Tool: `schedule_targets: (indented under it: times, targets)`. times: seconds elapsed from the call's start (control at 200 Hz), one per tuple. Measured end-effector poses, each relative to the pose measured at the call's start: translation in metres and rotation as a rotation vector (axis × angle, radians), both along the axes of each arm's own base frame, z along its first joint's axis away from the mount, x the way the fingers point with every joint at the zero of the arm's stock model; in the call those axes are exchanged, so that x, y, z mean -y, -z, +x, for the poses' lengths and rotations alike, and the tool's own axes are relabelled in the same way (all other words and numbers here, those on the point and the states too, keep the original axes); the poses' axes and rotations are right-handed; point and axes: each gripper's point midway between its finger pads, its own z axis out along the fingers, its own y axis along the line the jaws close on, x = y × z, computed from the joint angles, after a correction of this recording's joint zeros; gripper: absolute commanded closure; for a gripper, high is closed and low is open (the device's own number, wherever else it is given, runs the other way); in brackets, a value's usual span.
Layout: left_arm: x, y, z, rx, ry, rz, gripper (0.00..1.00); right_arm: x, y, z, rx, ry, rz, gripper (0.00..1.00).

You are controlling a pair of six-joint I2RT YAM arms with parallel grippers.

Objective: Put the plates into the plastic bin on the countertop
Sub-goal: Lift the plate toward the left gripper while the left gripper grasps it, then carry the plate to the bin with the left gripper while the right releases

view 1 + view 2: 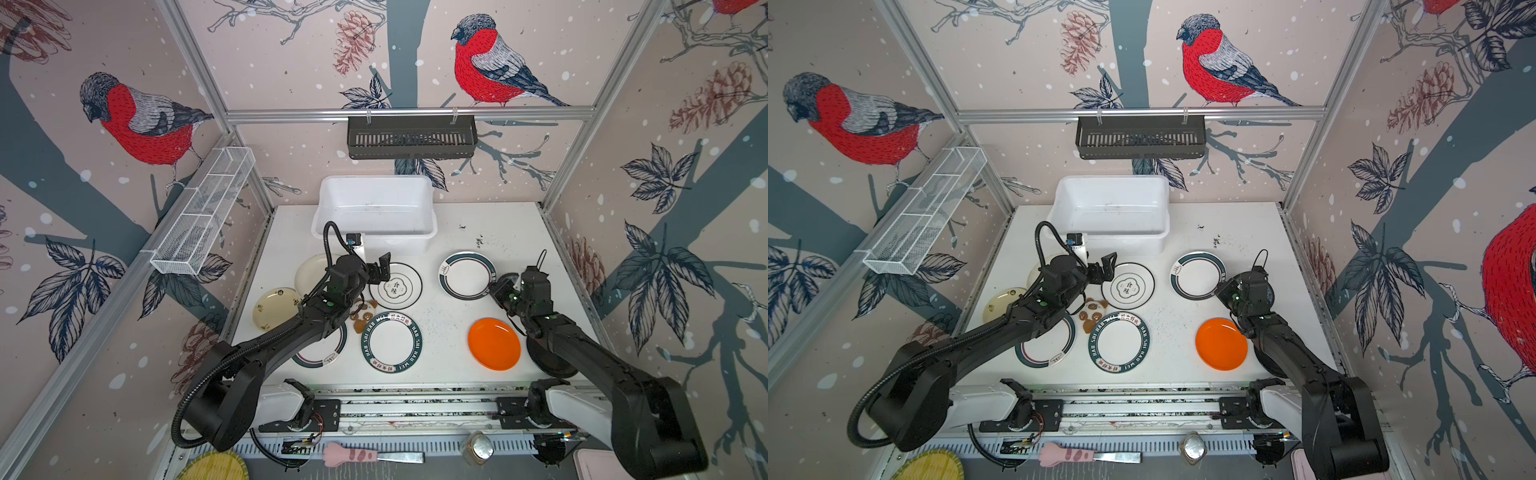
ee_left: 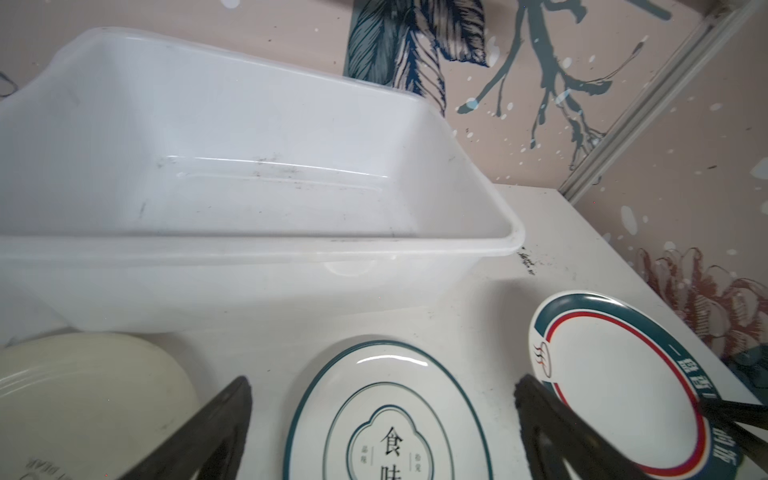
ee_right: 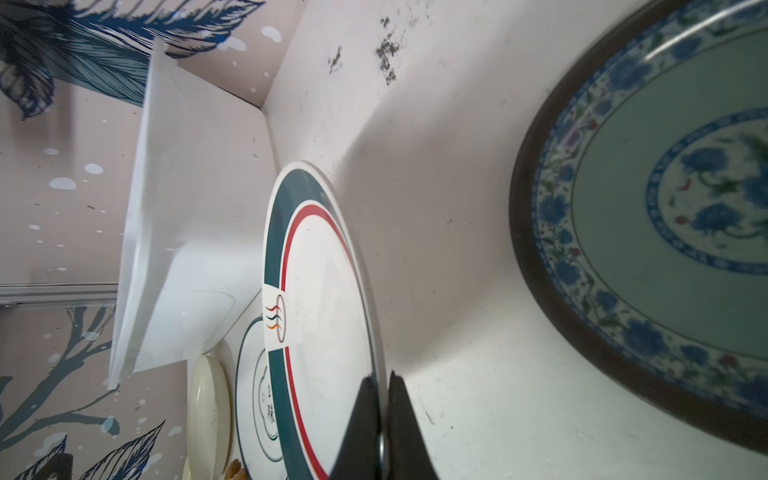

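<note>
Right gripper (image 3: 381, 376) is closest to the lens, its fingers pinching the near rim of the banded plate (image 3: 324, 291). That plate has left the surface. Left gripper (image 2: 382, 380) hangs with fingers spread wide above the 食味 plate (image 2: 386, 415), touching nothing.

Largest is the countertop (image 1: 449, 316). Bare room lies in its back right corner, speckled dark, and in a lane between the HAO SHI HAO WEI plate (image 1: 391, 341) and the orange plate (image 1: 493, 344), both near the front edge. The plastic bin (image 1: 399, 245) stands at the back edge against the wall, left of the middle. Every plate in view but the pinched one lies on the countertop in front of it.

The patterned plate (image 3: 665, 208), blue-green with a dark rim, lies just beside the pinched one, toward the right edge. The cream plate (image 1: 311, 270) is partly under the left arm. The panda toy (image 1: 363, 316) lies just beside the lettered rim.
</note>
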Motion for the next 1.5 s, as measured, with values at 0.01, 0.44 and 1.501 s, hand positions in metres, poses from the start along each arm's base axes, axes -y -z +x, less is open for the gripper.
schedule_targets:
  times: [0.01, 0.44, 1.501]
  targets:
    - [0.003, -0.002, 0.0, 0.002, 0.009, -0.003, 0.02, 0.0, -0.002, -0.001, 0.008, 0.001, 0.002, 1.0]
    - [0.089, -0.033, -0.006, -0.073, 0.34, -0.174, 0.18, -0.005, -0.077, -0.008, 0.247, -0.025, 0.077, 1.0]
    - [0.146, -0.029, 0.002, -0.191, 0.495, -0.35, 1.0, -0.067, -0.103, 0.002, 0.318, -0.211, 0.132, 0.44]
